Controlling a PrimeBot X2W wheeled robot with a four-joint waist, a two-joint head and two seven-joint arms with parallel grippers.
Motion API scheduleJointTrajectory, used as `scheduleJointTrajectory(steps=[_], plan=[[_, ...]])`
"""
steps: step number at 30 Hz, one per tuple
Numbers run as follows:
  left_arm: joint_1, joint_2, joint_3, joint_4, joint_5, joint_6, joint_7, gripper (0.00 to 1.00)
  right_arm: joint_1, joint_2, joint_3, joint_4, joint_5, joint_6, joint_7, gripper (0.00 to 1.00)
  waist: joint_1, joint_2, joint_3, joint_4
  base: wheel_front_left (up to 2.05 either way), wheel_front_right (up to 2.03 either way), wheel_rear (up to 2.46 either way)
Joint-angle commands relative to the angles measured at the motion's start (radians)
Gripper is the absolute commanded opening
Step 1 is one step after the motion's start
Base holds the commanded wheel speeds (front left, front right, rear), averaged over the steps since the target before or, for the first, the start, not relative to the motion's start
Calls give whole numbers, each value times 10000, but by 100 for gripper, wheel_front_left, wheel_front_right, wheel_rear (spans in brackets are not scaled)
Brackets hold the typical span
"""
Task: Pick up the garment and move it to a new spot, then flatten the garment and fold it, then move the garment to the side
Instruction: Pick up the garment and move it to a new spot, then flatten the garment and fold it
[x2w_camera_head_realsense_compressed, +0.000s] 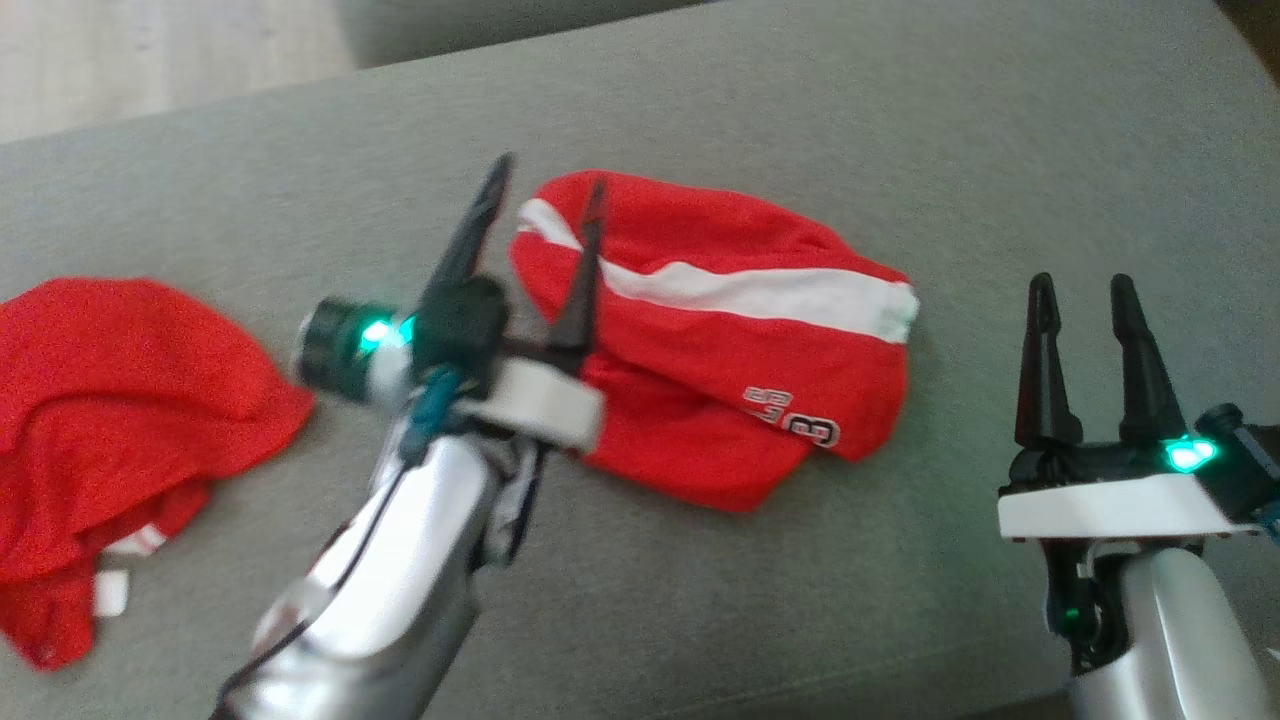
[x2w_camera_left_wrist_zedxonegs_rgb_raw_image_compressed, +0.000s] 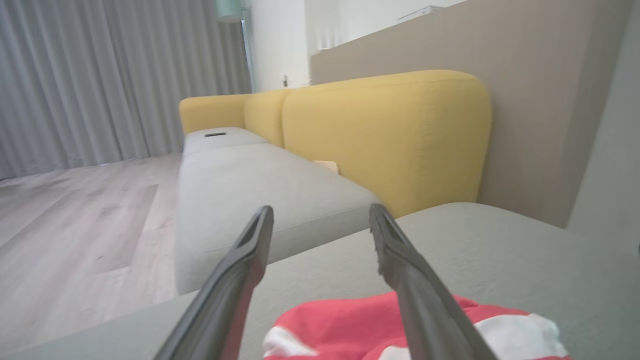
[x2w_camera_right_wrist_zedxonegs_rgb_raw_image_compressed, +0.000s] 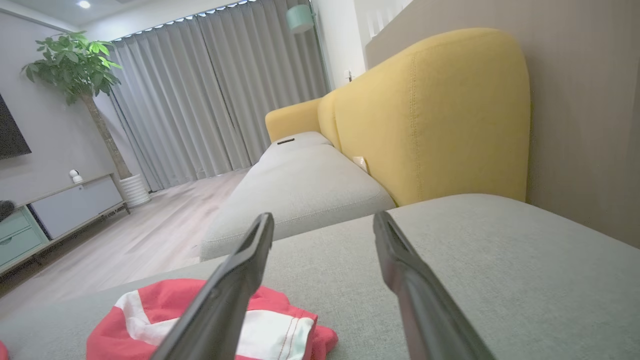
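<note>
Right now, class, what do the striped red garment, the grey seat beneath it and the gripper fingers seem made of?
Striped red garment: soft matte knit fabric, apparently; it slumps in folds. Grey seat: matte woven upholstery, showing fine flecked grain. Gripper fingers: probably hard black plastic, slightly glossy, rigid, moulded.

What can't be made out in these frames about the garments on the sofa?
- Head view: the left gripper covers the left edge of the striped garment; contact cannot be told.
- Head view: the print near its hem is blurred, unreadable.
- Head view: the second red garment is cut off by the left edge.
- Left wrist view: the bottom edge and a finger hide most of the striped garment.
</note>
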Motion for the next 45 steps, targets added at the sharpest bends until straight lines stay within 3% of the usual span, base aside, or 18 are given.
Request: scheduleJointTrajectory(steps=[1, 9, 15, 23, 28, 37, 45], plan=[[248, 357, 669, -658, 137, -24, -50, 100, -110, -56, 131, -371, -136, 77, -109, 100, 0, 0, -349, 742, 0, 0, 0], [2550, 719, 1639, -1808, 465, -330, -50, 100, 233, -56, -276, -378, -200, 77, -109, 100, 0, 0, -757, 1511, 0, 0, 0], [4021, 307, 2379, -2464, 632, -576, -51, 100, 523, -56, -312, -302, -289, 77, -109, 100, 0, 0, -903, 1747, 0, 0, 0], [4333, -171, 2763, -2509, 1058, -1262, -51, 100, 497, -56, -231, -235, -543, 77, -109, 100, 0, 0, -831, 2038, 0, 0, 0], [4094, -317, 2691, -2448, 1113, -1528, -51, 100, -73, -56, 452, -10, -1125, 77, -109, 100, 0, 0, -366, 2438, 0, 0, 0], [3629, -386, 1973, -2377, 663, -1494, -51, 100, -2567, -56, 1900, 2469, -1451, 77, 1540, 100, 0, 0, 259, 3634, 0, 0, 0], [3356, -388, 1432, -2446, 279, -1154, -51, 100, -4389, -57, 1718, 5000, -1359, 77, 2597, 100, 0, 0, 476, 4737, 0, 0, 0]])
